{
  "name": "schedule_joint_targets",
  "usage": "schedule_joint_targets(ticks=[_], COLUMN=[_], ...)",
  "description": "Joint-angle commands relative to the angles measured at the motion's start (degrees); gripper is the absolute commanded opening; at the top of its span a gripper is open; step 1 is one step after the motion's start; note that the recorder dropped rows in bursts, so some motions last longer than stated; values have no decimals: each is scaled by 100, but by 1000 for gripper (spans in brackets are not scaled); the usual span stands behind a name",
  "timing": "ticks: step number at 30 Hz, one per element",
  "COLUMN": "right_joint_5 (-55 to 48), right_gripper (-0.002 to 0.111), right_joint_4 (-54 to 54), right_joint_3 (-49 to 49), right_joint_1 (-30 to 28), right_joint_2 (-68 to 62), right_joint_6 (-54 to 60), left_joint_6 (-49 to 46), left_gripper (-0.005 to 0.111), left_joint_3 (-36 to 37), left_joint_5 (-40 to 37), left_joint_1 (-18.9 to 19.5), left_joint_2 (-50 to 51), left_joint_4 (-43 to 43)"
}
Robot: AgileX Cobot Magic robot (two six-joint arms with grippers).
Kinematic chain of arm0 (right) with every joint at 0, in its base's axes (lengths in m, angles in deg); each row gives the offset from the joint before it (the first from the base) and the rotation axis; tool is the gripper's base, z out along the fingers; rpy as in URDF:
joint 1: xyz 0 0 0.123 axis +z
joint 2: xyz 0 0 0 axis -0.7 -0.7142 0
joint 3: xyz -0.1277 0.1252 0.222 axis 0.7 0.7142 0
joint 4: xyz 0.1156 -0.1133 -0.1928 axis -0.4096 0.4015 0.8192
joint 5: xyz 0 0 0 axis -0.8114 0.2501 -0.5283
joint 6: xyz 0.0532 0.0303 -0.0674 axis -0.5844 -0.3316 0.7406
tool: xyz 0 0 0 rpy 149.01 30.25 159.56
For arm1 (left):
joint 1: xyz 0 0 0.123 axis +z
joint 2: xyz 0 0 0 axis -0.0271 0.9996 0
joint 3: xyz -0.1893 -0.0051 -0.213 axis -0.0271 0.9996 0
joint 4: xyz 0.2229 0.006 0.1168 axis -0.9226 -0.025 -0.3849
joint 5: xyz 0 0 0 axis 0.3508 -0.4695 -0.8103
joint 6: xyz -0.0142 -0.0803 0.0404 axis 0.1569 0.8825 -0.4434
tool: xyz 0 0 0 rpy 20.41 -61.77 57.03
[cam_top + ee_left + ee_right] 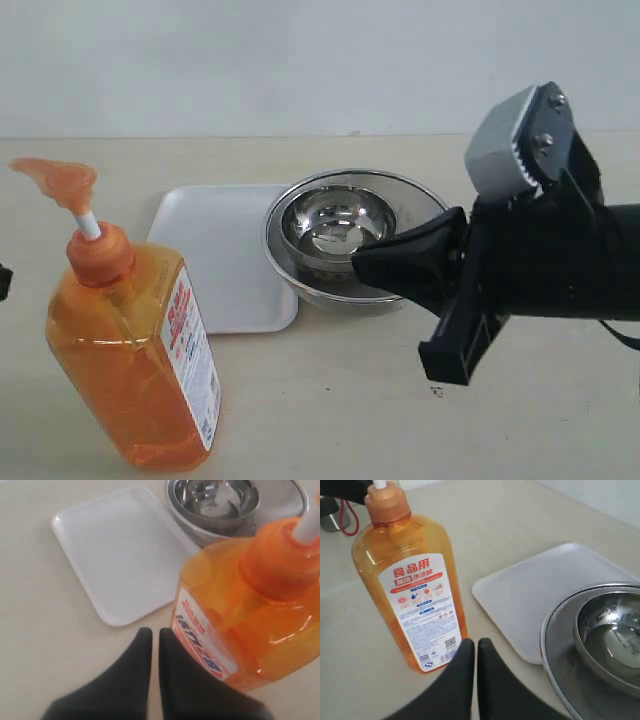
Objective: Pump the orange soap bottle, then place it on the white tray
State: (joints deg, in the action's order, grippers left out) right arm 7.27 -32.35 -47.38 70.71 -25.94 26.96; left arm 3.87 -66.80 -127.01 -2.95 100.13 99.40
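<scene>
Orange soap bottle (130, 370) one, white tray (215, 255) one, steel bowls (335, 222) two

The orange soap bottle (125, 370) is translucent orange, with an orange pump head (60, 182), a white stem (89, 226) and a white label (422, 605) printed in red (plus small blue and black print lower down). The white tray (215, 250) is plain white. The mesh strainer (420, 200) and the smaller bowl (335, 225) are shiny silver, and the table (330, 400) is pale beige.

A pale beige tabletop (330, 420) runs to a plain white wall (300, 60) at the far side, evenly lit.
</scene>
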Motion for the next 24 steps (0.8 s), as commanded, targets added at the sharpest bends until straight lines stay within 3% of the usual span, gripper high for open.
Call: schedule_joint_targets(ticks=[1, 8, 18, 24], right_joint_5=[-68, -792, -709, -378], right_gripper=[0, 0, 0, 0], right_joint_4=[-51, -51, -51, -51], right_joint_3=[-393, -926, -1917, -2174], right_joint_1=[14, 93, 1060, 1325], right_joint_2=[-529, -1414, -2409, -2523], right_joint_6=[66, 269, 427, 416], left_joint_6=[-208, -208, -231, -270], left_gripper=[5, 5, 5, 5], left_joint_3=[-44, -44, -44, -44], left_joint_5=[-495, -913, -1048, -1048], left_joint_1=[17, 17, 17, 17], left_joint_2=[642, 829, 839, 838], left_joint_4=[295, 325, 416, 465])
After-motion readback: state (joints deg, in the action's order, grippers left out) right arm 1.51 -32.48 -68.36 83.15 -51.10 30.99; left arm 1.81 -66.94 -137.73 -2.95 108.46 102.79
